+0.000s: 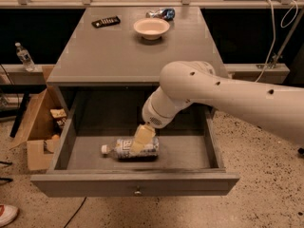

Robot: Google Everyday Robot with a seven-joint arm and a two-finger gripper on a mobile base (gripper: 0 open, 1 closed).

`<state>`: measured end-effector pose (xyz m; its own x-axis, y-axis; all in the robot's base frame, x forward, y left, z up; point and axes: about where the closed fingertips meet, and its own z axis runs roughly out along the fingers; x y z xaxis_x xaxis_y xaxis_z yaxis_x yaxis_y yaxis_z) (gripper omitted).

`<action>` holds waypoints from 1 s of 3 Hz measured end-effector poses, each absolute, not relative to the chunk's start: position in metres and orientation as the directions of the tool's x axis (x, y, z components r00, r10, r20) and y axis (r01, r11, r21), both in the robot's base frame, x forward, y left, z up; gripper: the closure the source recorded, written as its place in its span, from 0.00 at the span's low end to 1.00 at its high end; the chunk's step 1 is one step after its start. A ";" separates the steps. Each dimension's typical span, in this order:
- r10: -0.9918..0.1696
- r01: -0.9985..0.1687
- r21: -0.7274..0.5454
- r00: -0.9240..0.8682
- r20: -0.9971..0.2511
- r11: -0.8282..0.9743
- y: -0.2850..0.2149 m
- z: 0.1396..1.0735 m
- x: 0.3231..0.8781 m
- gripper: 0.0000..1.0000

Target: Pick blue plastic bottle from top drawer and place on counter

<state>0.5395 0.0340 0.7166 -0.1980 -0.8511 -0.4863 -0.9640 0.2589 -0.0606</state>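
The blue plastic bottle (124, 148) lies on its side in the open top drawer (137, 185), white cap to the left, label with dark print facing up. My gripper (140, 141) reaches down into the drawer from the right on a thick white arm and sits right over the bottle's right half, its tan fingers (142, 136) overlapping the bottle. The counter (123, 51) stretches behind the drawer.
On the counter stand a white bowl (151, 27), a dark remote (105, 21) and a crumpled blue-silver wrapper (160, 13). A cardboard box (35, 127) sits on the floor to the left. A small upright clear bottle (23, 56) stands on a ledge at left.
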 end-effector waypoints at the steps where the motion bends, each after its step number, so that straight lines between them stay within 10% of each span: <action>1: -0.864 -0.974 -0.067 -0.160 -0.477 0.217 0.043 0.693 0.549 0.00; 3: -0.889 -0.985 -0.071 -0.109 -0.444 0.156 0.050 0.642 0.564 0.00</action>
<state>0.5636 0.0500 0.6416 -0.1091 -0.8892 -0.4442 -0.9852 0.1563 -0.0709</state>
